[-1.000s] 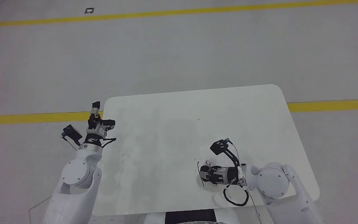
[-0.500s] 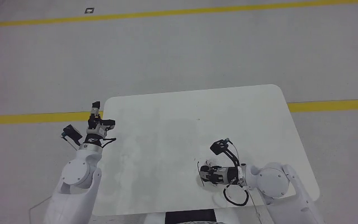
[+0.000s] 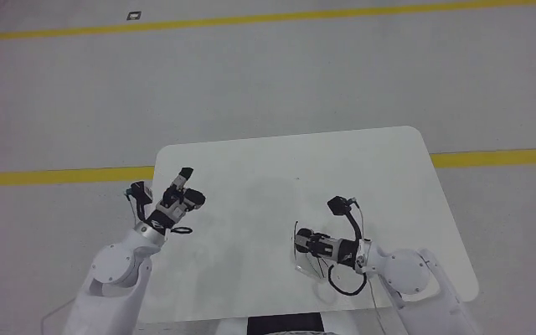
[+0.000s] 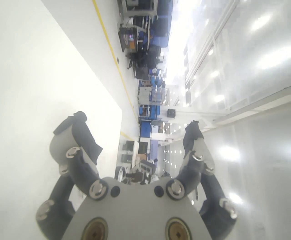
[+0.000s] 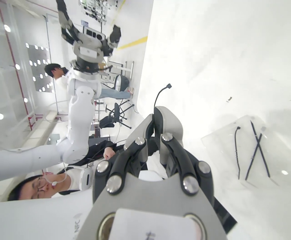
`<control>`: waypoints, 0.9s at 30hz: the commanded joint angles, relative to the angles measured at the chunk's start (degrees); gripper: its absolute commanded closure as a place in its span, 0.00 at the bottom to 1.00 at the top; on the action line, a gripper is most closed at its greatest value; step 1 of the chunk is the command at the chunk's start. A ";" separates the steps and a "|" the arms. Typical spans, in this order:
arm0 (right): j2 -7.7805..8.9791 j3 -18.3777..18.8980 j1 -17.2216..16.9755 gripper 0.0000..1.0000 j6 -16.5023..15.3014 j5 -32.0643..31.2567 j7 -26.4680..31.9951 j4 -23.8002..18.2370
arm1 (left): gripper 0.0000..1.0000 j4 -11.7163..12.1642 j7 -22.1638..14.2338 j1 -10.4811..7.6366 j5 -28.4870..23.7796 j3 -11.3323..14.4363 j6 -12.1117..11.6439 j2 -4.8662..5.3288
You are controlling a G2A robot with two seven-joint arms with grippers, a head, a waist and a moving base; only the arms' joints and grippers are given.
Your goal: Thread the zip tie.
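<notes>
My right gripper [image 5: 154, 114] is shut on a thin black zip tie [image 5: 159, 94]. The tie's square head end sticks out past the fingertips and curves over the white table [image 5: 216, 45]. From above, this gripper [image 3: 300, 239] sits at the table's front middle, with the tie [image 3: 296, 225] pointing away from it. My left gripper [image 4: 136, 127] is open and holds nothing. It hovers over the table's left side [image 3: 186, 186] and is also seen far off in the right wrist view [image 5: 91, 20].
A clear plastic tray [image 5: 272, 177] lies on the table beside my right gripper, holding three more black zip ties [image 5: 237, 150]. From above the tray [image 3: 306, 265] is just in front of that gripper. The table's rounded edges [image 3: 419, 134] bound the space.
My left arm has swung inward from the table's left edge to over the table. My right gripper has turned and shifted slightly away from the tray, the zip tie with it.
</notes>
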 commanded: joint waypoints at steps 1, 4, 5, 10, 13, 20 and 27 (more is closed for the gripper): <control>-0.01 -0.13 0.17 1.00 -0.21 0.43 -0.19 0.10 | 0.00 0.02 0.20 0.06 0.38 0.05 -0.59 0.00; -0.01 -0.13 0.17 1.00 -0.21 0.43 -0.19 0.10 | 0.00 0.02 0.20 0.06 0.38 0.05 -0.59 0.00; -0.01 -0.13 0.17 1.00 -0.21 0.43 -0.19 0.10 | 0.00 0.02 0.20 0.06 0.38 0.05 -0.59 0.00; -0.08 -0.47 0.08 1.00 -0.06 1.07 -1.96 0.51 | 0.00 0.13 -3.51 -0.67 0.31 1.82 -0.49 0.05; -0.22 -2.05 0.06 1.00 -0.05 1.30 -5.64 1.45 | 0.00 1.35 -11.60 -2.04 -0.92 4.13 -2.12 0.24; -0.82 -4.65 0.48 1.00 0.74 4.41 -16.40 2.84 | 0.00 5.23 -19.85 -5.50 0.09 8.52 -4.69 0.46; -0.87 -5.00 0.53 1.00 0.55 4.82 -17.04 2.84 | 0.00 5.34 -19.67 -5.61 0.25 8.63 -4.90 0.45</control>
